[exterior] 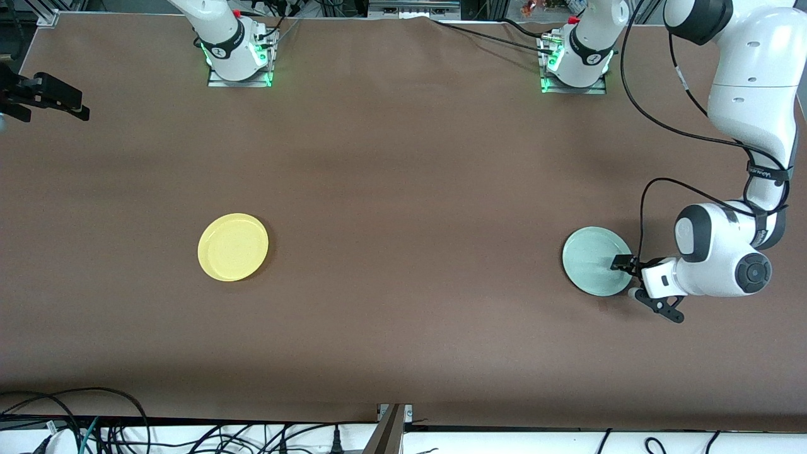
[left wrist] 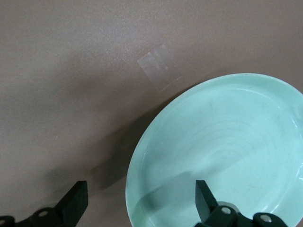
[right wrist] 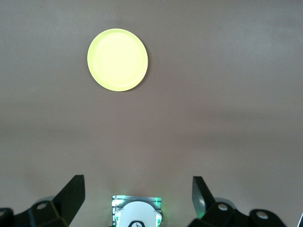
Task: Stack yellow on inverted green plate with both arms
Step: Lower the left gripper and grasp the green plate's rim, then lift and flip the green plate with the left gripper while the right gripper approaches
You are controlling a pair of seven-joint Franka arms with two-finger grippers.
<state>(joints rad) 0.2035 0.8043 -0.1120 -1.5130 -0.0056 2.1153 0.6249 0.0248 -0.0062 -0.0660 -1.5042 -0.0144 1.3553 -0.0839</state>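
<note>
Bare table (exterior: 403,189) lies between yellow (exterior: 233,246) and green plate (exterior: 592,258).

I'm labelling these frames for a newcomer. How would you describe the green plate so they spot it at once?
Start from the brown table and go toward the left arm's end. There a small round pale mint-green plate lies flat, with the left claw, open, straddling its rim. The only other plate is bright yellow, toward the right arm's end, with nothing near it.
</note>
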